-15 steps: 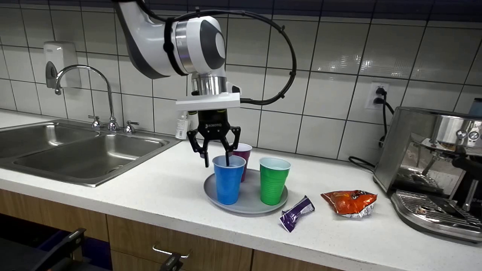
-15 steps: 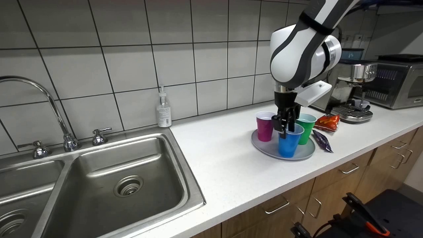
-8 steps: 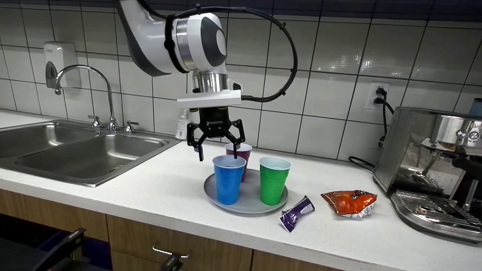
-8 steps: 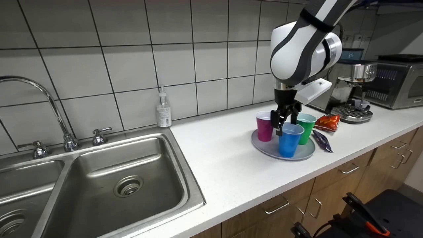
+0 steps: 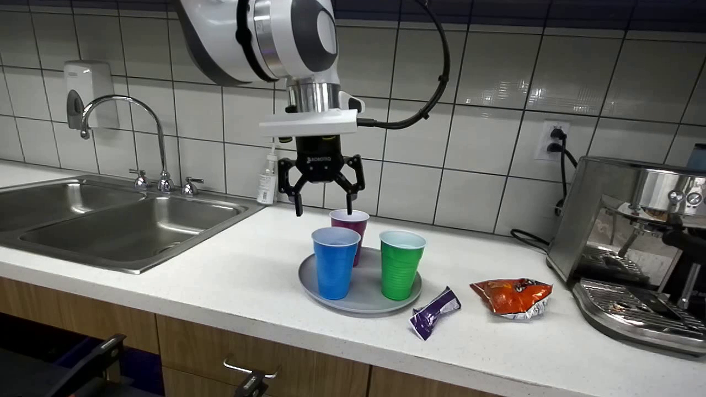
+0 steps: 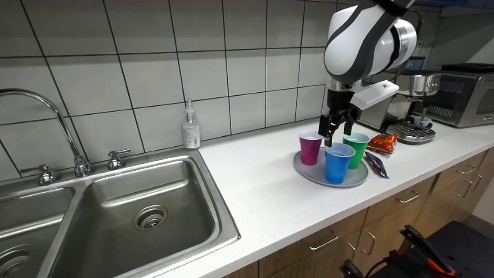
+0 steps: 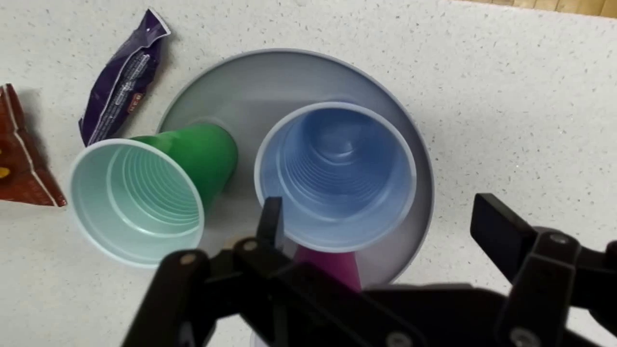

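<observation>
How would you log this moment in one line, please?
gripper: open | held: nothing | on gray plate: blue cup, green cup, magenta cup, upright

Dark-lined pale tiles (image 5: 485, 143) cover the wall (image 6: 150, 81), which bears a white dispenser (image 5: 92, 91) and an outlet (image 5: 545, 138) with 2 plugs (image 5: 557, 134). A steel sink (image 6: 227, 227) with 2 basins (image 6: 185, 220) and a curved faucet (image 6: 68, 136) is set into the white counter (image 6: 254, 181). Wood-fronted drawers (image 5: 309, 358) with metal handles (image 5: 240, 370) sit below. Light glints on tiles and sink.

Steel double sink (image 5: 132, 223), chrome faucet (image 5: 162, 144), pump bottle (image 6: 191, 133), espresso machine (image 5: 640, 248)
</observation>
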Tool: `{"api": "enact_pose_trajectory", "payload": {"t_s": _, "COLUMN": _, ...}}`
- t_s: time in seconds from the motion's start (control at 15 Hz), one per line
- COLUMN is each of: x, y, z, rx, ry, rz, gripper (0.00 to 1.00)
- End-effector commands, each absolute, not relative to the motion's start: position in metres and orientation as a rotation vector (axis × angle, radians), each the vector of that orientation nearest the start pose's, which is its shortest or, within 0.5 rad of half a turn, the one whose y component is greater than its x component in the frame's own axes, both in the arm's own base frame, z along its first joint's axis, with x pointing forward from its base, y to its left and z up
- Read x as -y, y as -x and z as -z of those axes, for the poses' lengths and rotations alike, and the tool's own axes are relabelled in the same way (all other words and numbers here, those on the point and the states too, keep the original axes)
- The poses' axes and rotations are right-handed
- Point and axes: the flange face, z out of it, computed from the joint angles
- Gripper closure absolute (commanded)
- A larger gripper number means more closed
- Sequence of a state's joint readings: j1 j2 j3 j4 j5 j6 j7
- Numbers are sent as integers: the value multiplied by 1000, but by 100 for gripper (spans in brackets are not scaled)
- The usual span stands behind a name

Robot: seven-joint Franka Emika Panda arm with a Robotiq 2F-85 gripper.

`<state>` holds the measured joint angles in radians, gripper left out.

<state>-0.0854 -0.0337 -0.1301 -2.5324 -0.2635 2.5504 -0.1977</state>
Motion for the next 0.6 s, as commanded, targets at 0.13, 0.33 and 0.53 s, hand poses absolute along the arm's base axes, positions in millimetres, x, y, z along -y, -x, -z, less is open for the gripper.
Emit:
{"api": "enact_pose_trajectory", "payload": {"t_s": 0.13, "x": 102, "y": -415, "z": -328, "rx": 273, "ry": 3230, "rz": 159, "gripper": 0}}
{"api": "enact_pose_trajectory", "payload": {"t_s": 0.33, "x": 103, "y": -398, "z": -345, "rx": 249, "ry": 3205, "rz": 222, "gripper": 0}}
{"api": "enact_pose_trajectory", "payload": {"t_s": 0.53, "x": 102, "y": -408, "z": -341, "rx": 223, "ry": 3215, "rz": 215, "gripper": 0}}
